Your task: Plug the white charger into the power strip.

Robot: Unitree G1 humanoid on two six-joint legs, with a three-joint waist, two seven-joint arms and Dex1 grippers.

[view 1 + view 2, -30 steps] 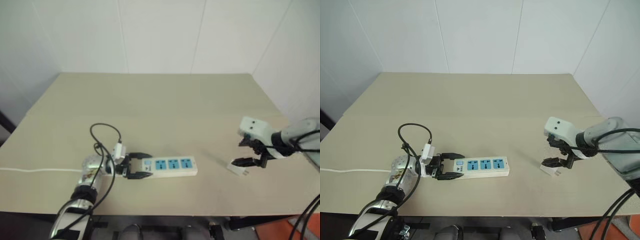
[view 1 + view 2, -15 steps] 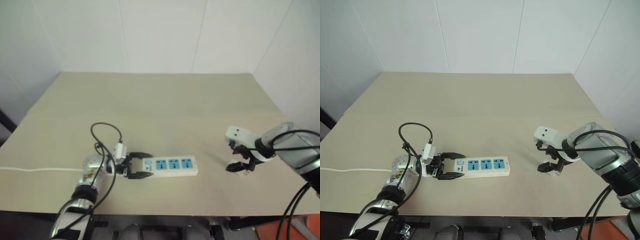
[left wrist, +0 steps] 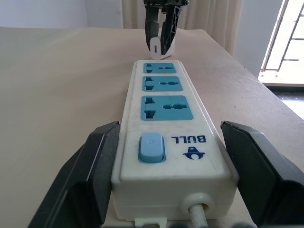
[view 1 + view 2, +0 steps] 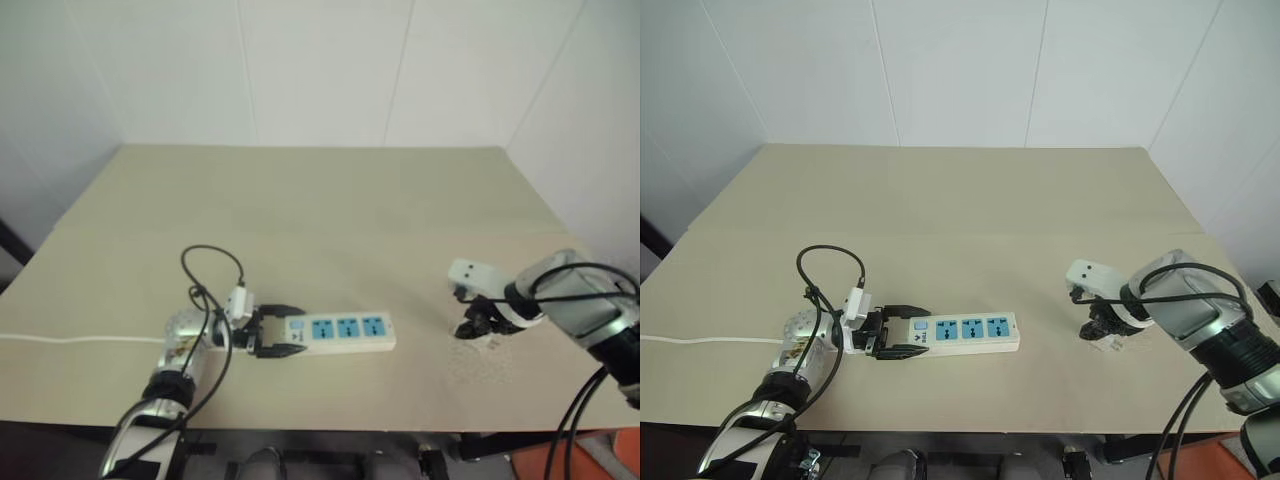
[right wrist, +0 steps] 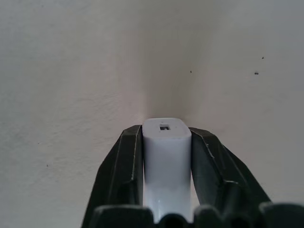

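Note:
The power strip (image 4: pixel 345 332) is a white bar with three blue sockets, lying flat near the table's front edge. My left gripper (image 4: pixel 300 331) is closed on the power strip, its black fingers (image 3: pixel 95 166) standing either side of the strip's switch end. Off to the right the white charger (image 5: pixel 166 156) rests on the table. My right gripper (image 4: pixel 1097 330) points down and is shut on it, with a finger pressed against each side. The left wrist view shows the charger (image 3: pixel 160 47) held just beyond the strip's far end.
The beige table (image 4: pixel 320 210) has white walls behind it and to its right. The strip's thin white cord (image 4: pixel 60 340) runs off to the left along the front edge. A black cable loop (image 4: pixel 212 262) rises from my left wrist.
My right gripper came down over the charger and closed on it. The left gripper and the power strip stayed where they were.

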